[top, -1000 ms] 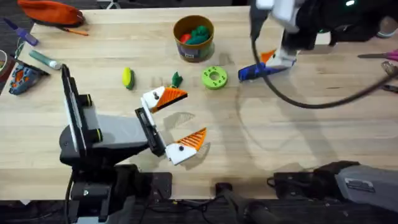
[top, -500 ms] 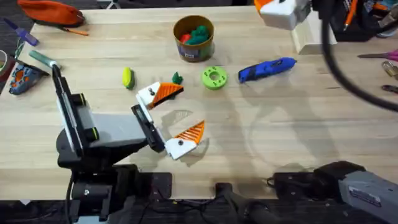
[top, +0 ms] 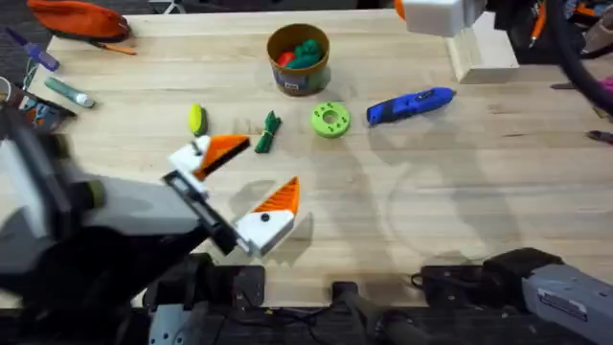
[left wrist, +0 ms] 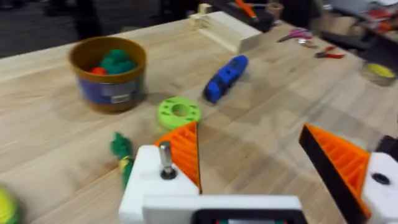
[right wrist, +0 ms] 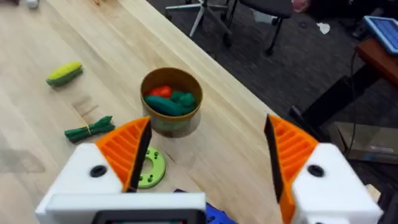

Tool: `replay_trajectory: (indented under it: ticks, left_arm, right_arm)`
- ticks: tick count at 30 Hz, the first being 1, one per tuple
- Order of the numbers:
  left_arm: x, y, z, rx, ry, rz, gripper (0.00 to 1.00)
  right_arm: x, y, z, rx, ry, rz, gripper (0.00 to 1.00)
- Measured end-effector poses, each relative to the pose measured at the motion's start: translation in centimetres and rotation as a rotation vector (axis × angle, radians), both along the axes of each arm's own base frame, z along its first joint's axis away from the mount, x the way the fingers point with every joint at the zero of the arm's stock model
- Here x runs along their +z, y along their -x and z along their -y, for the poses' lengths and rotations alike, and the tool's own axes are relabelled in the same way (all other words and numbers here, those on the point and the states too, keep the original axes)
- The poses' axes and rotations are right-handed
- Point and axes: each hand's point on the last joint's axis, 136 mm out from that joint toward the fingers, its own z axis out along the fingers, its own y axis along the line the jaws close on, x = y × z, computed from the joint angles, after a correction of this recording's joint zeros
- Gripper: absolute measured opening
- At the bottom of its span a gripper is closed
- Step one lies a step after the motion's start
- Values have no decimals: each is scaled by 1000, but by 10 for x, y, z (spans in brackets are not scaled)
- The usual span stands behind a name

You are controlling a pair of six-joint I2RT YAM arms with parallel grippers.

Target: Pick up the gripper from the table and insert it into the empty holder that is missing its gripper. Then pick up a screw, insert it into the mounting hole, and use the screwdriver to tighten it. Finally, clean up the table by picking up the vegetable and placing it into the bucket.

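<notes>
Looking down from overhead, the screwdriver (top: 410, 104) lies flat on the table (top: 460, 192), just beside the green disc (top: 330, 119), with nothing gripping it, so the fastening seems over and the clean-up is the step in hand. The left gripper (top: 235, 187) hangs low over the near table with its orange pads spread wide and empty; a green vegetable (top: 268, 132) lies just beyond it, a yellow one (top: 196, 119) farther left. The bucket (top: 299, 57) stands at the far side, already holding a few pieces.

From the left wrist, the green vegetable (left wrist: 120, 149) sits just past one white finger, the bucket (left wrist: 108, 71) well beyond.

From the right wrist, the right gripper (right wrist: 205, 158) is raised high, fingers parted and bare, the bucket (right wrist: 171, 99) beyond them.

I judge the next move is the left arm's: drop and straddle the green vegetable.
</notes>
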Motion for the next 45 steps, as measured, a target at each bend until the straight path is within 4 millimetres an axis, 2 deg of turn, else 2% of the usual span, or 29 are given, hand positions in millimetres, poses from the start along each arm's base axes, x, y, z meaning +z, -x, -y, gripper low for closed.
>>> replay_trajectory:
  ticks: [5, 9, 13, 18, 22, 29, 37, 45]
  left_arm:
    - [23, 1, -17, 111, -65, -85, 988]
    - [27, -9, -27, 166, -105, -228, 988]
    - [30, -29, -37, 211, -147, -389, 988]
    - [30, -65, -46, 240, -179, -478, 989]
    - [13, -80, -49, 245, -195, -561, 989]
    - [-30, -98, -65, 330, -298, -770, 988]
    - [-60, -128, -53, 329, -521, -862, 988]
    - [-97, -154, -51, 349, -616, -953, 988]
  right_arm:
    - [0, 0, 0, -3, -5, -4, 991]
    - [0, 0, 0, -4, -8, -6, 991]
    - [0, 0, 0, -5, -11, -8, 991]
    - [-4, 2, 0, -6, -7, -25, 992]
    - [-9, 4, 1, -6, -1, -47, 991]
    - [-10, 4, 1, -6, 1, -53, 991]
    - [-10, 4, 1, -6, 1, -53, 991]
    - [-10, 4, 1, -6, 1, -53, 990]
